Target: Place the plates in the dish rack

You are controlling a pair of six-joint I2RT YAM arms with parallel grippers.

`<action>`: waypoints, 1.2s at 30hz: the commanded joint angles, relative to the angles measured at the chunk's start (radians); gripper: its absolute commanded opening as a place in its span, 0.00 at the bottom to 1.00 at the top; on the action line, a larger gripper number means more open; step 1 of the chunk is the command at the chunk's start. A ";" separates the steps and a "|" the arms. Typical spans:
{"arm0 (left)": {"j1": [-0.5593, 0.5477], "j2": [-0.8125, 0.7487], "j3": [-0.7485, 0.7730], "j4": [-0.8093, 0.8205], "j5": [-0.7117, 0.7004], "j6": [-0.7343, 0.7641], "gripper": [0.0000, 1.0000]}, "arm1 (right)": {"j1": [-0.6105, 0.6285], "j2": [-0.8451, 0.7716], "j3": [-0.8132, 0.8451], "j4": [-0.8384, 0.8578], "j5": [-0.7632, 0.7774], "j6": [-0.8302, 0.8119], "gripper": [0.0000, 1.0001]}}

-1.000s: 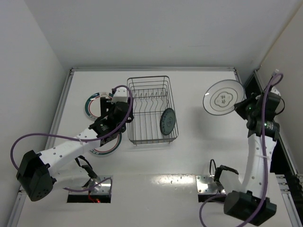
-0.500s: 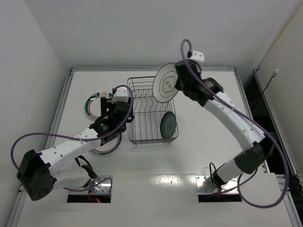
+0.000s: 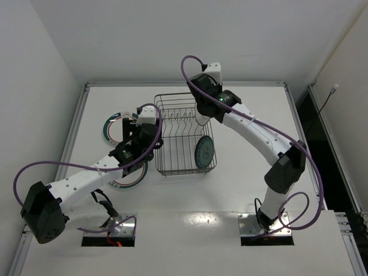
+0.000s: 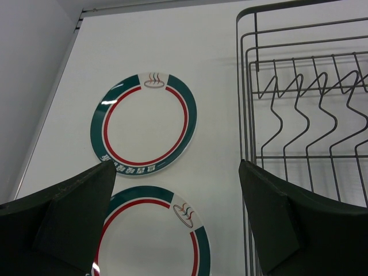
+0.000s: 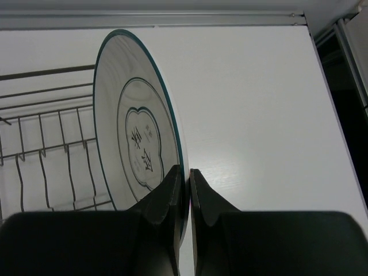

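Two plates (image 4: pixel 144 123) left of dish rack (image 3: pixel 178 155); third plate (image 3: pixel 203 149) inside.

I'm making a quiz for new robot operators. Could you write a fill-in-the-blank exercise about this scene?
1. The right gripper is ____ on the white plate, held on edge.
2. The plate standing in the dish rack is coloured ____.
3. ____ green-banded plates lie flat on the table.
4. The left gripper above them is ____.

Missing words: shut; teal; two; open.

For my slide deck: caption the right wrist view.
Right gripper pinches the white motif plate on edge at the dish rack.
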 commanded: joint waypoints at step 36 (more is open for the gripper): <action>0.007 -0.002 0.043 0.021 -0.021 -0.010 0.86 | 0.059 0.236 0.141 -0.040 -0.132 -0.114 0.14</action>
